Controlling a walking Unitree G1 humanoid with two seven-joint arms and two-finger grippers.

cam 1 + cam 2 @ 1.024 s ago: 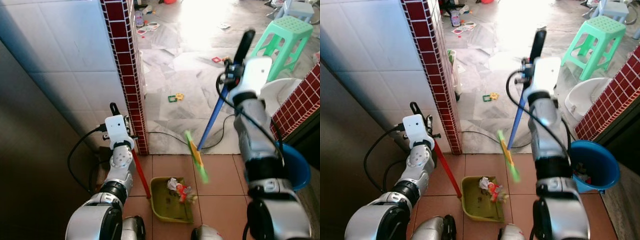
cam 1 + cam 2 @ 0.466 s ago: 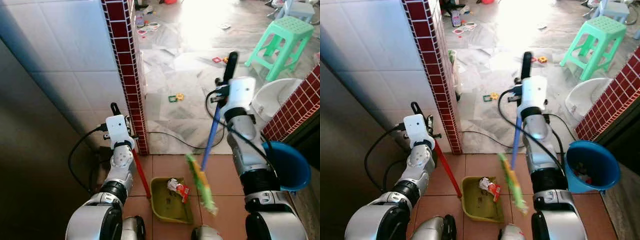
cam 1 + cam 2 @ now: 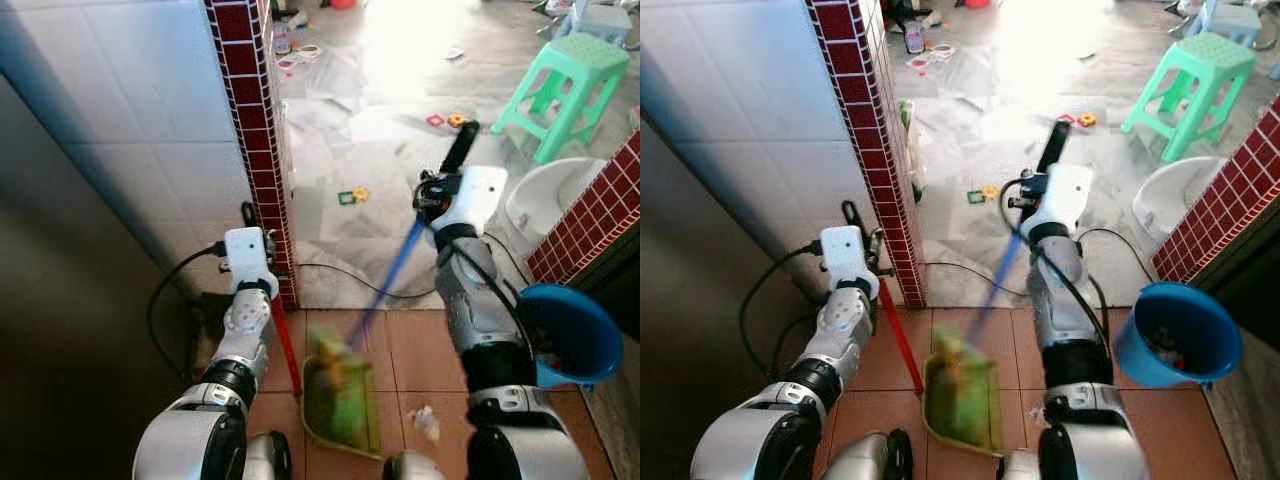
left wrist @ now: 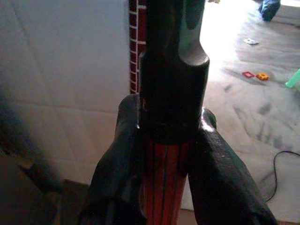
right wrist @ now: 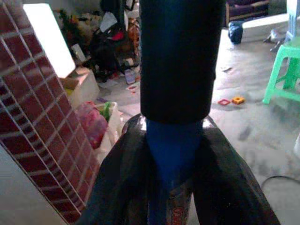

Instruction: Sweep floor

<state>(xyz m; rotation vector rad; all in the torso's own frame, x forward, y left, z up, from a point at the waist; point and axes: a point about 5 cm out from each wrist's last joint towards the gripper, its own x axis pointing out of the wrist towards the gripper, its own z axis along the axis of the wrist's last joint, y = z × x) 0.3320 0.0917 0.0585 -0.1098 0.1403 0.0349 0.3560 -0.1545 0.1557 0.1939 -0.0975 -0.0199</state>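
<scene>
My left gripper (image 3: 250, 222) is shut on the red handle (image 3: 286, 350) of a yellow-green dustpan (image 3: 345, 412) that rests on the terracotta tiles by the pillar. In the left wrist view its fingers (image 4: 117, 159) clamp the red shaft below a black grip. My right gripper (image 3: 442, 192) is shut on the blue broom handle (image 3: 392, 272). The broom's green head (image 3: 330, 352) is blurred, right over the dustpan's mouth, hiding what lies inside. A crumpled scrap of litter (image 3: 426, 422) lies on the tiles to the right of the dustpan.
A red-tiled pillar (image 3: 252, 120) and white wall stand at the left. A blue bucket (image 3: 572, 335) sits at the right beside a low red-tiled wall (image 3: 590, 215) and white basin (image 3: 540, 195). A black cable (image 3: 335, 270), small toys (image 3: 350, 195) and a green stool (image 3: 575, 70) lie beyond.
The broom head has swung down and left, from beside the dustpan to over its mouth. My right gripper has dropped lower. A scrap now lies on the tiles right of the dustpan.
</scene>
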